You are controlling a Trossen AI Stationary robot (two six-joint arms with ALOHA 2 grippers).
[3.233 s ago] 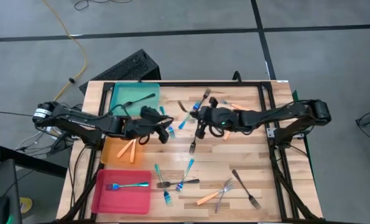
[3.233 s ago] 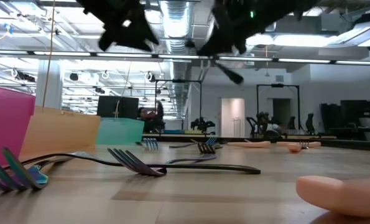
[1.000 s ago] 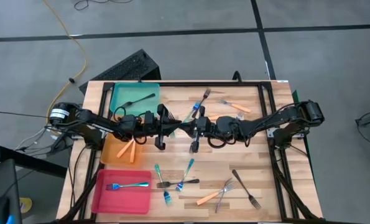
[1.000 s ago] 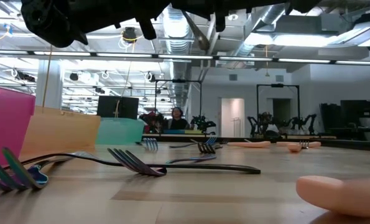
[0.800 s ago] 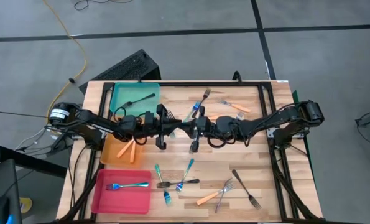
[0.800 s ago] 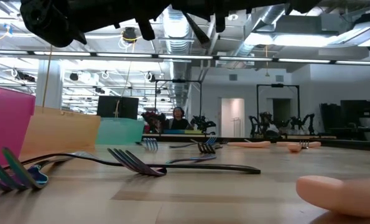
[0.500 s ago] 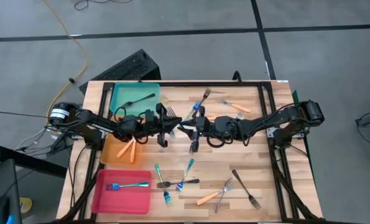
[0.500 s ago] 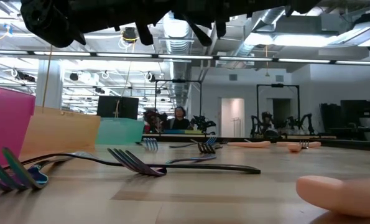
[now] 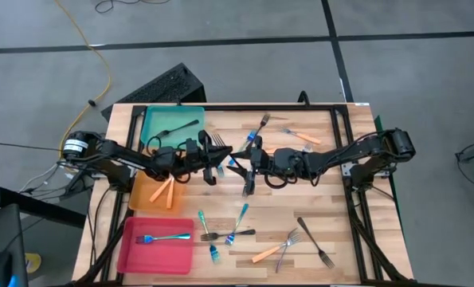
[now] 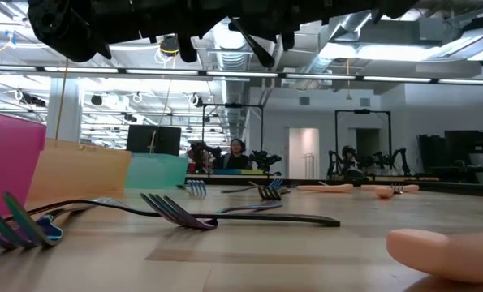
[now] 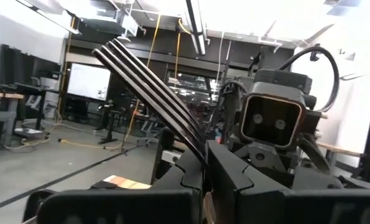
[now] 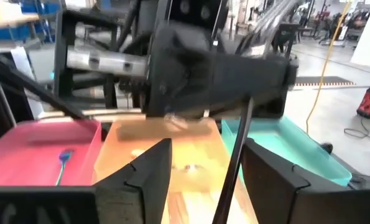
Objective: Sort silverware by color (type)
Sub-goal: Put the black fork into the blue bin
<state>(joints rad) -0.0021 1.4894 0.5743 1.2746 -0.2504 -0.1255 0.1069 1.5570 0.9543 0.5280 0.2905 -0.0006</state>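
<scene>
The teal tray (image 9: 171, 123) holds one dark fork; the orange tray (image 9: 150, 194) holds two orange-handled pieces; the pink tray (image 9: 155, 248) holds a blue-handled fork (image 9: 163, 237). Above mid-desk (image 9: 300, 203) the left gripper (image 9: 214, 162) has its fingers clamped together on a dark grey-black fork (image 11: 148, 87), tines up. The right gripper (image 9: 247, 166) faces it, fingers apart. Where fork meets the right fingers is hidden. Other forks lie scattered on the desk.

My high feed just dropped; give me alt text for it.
Both arms meet above the table's middle: the left claw is shut on a dark fork, the right claw open beside it. Forks lie scattered; teal, orange and pink trays line the left edge.
</scene>
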